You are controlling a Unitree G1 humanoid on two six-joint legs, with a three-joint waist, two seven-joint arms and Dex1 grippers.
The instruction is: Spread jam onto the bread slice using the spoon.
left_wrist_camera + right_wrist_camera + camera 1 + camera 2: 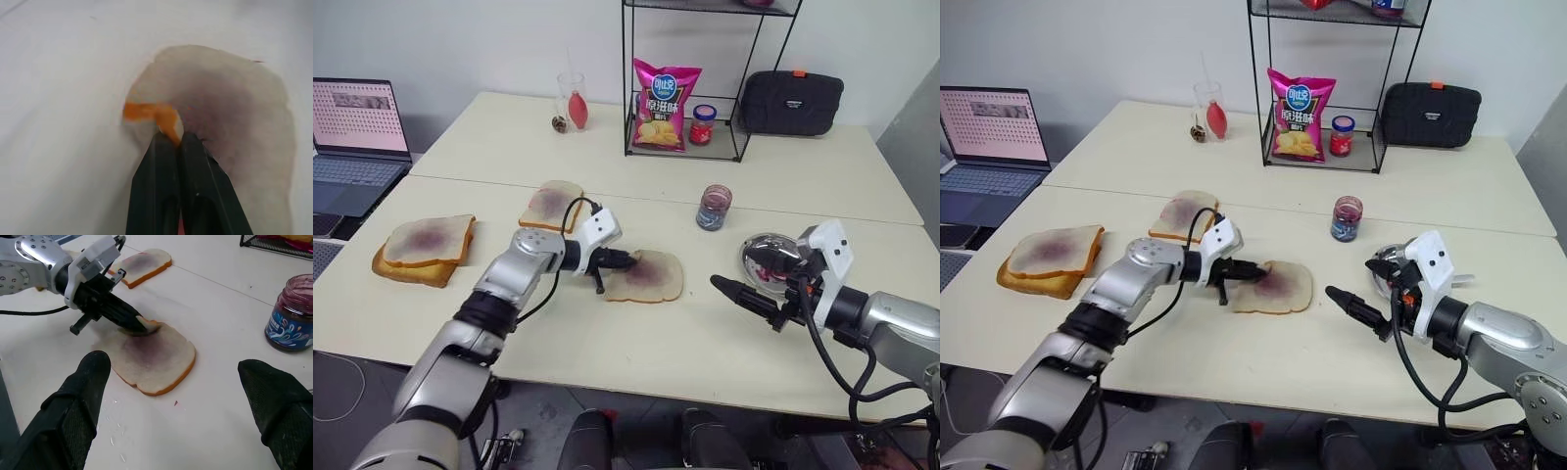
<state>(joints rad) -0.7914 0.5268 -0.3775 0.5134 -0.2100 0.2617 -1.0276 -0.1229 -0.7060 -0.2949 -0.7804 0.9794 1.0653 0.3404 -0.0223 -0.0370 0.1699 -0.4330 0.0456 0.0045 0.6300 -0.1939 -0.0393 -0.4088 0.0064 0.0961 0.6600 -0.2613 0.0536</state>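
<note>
Meanwhile left tool (619,260) pinches the bread slice's (651,278) lifted corner; right tool (173,396) gapes nearby, empty.

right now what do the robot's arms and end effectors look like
Both arms are silver-grey metal with black joint sections and loose black cables. Each wrist carries a white camera block. The left end effector and right end effector each have two tapered black fingers.

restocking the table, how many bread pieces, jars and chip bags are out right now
single bread slices: 2, the bread slice held by the left gripper and another slice
bread stack: 1
jars: 2, jam jar, blue-lidded jar
chip bag: 1
total: 6
</note>
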